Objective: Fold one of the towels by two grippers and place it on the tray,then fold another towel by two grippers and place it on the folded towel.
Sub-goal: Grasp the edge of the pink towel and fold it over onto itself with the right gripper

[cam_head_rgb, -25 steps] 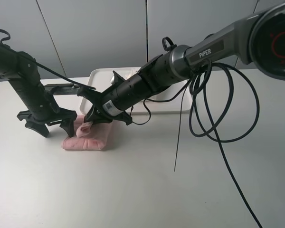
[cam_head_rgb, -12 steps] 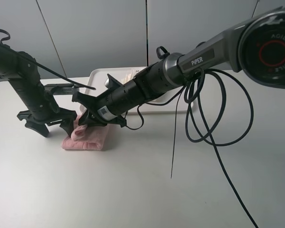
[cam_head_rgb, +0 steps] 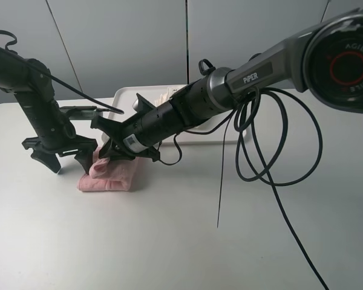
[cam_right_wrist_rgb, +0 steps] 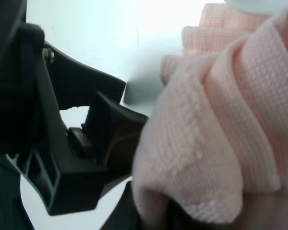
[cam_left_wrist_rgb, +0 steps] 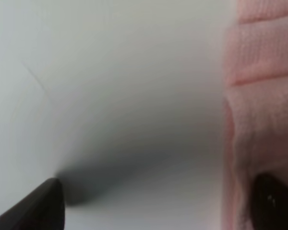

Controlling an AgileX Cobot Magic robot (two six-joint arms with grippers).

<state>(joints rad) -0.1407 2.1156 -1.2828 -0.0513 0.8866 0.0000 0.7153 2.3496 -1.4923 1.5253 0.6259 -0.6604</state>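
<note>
Currently the pink towel (cam_head_rgb: 109,175) lies bunched in thick folds on the white table (cam_head_rgb: 169,241), just in front of the near-left corner of the white tray (cam_head_rgb: 128,96), and it is pinched at its upper edge by the right gripper (cam_head_rgb: 112,151), whose jaws are closed on a raised lobe of the terry cloth; in the right wrist view that lobe (cam_right_wrist_rgb: 211,134) is seen swelling out of the clamp. The left gripper (cam_head_rgb: 60,158) is held just beside the towel's left end with its jaws spread wide, one finger resting against the cloth edge and the other standing over bare table, so nothing is gripped by it. On the tray, only a small patch of cream towel (cam_head_rgb: 165,95) is visible behind the right arm, so it is judged that the first towel is already placed and the second fold is in hand. For the step to be done well, the left end of the pink towel should be taken between the open fingers, with both layers caught rather than only the top one, before any lift is made. The two holds should then be raised level and together, so that the folds are not dragged apart or left sagging between them. The black cables (cam_head_rgb: 260,139) hanging from the right arm should be kept off the cloth, and the transfer toward the tray is best made low and slow.
</note>
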